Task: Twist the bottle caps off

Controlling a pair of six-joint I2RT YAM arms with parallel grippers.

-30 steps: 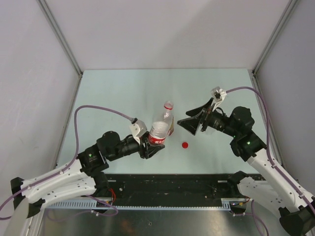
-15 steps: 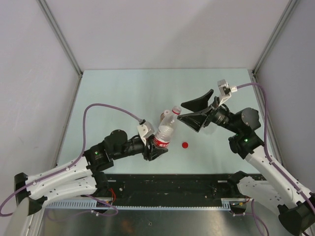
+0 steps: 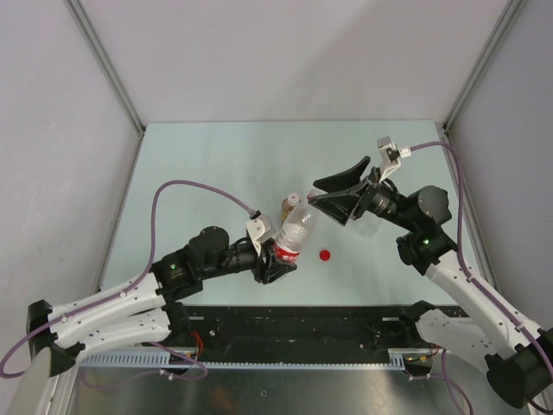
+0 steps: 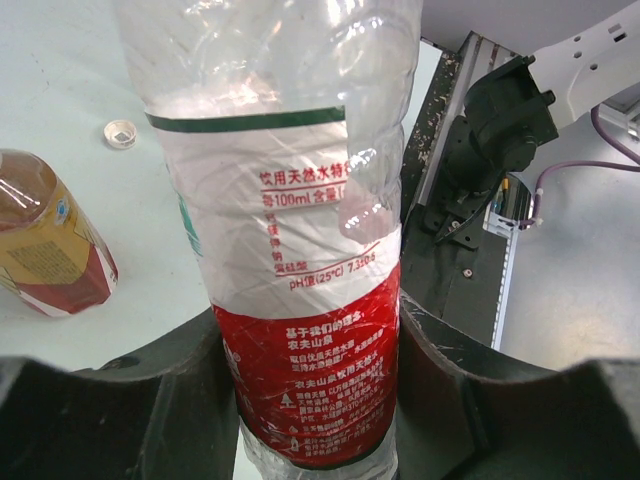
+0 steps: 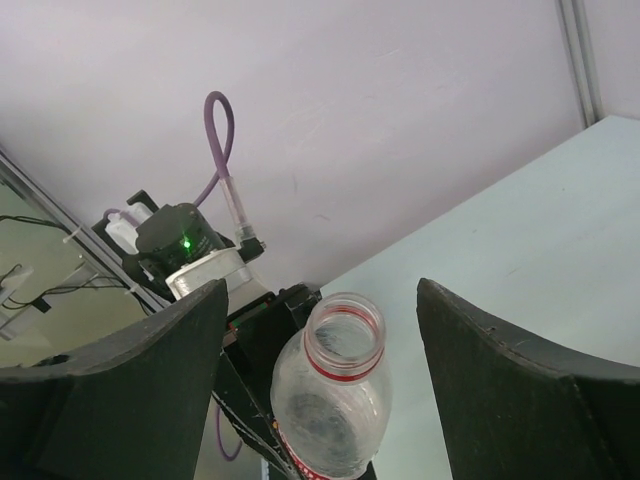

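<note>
My left gripper (image 3: 275,261) is shut on the red-and-white labelled bottle (image 3: 294,233) near its base and holds it tilted toward the right arm. In the left wrist view my gripper (image 4: 315,400) clamps the red part of the bottle's label (image 4: 300,250). The bottle's mouth (image 5: 343,325) is open, with only a red ring on it. My right gripper (image 3: 321,195) is open and empty just right of the mouth; in its own view it (image 5: 320,290) has a jaw on either side of the neck, apart from it. A red cap (image 3: 325,255) lies on the table.
The amber bottle (image 3: 288,206) stands just behind the held bottle; in the left wrist view it (image 4: 50,250) is at the left, with a loose white cap (image 4: 120,133) on the table beyond it. The left arm's wrist (image 5: 190,250) shows behind the bottle.
The left gripper has barely moved and still holds the labelled bottle tilted toward the right arm. The right gripper has risen and swung left to the bottle's mouth, still open. The red cap has not moved.
</note>
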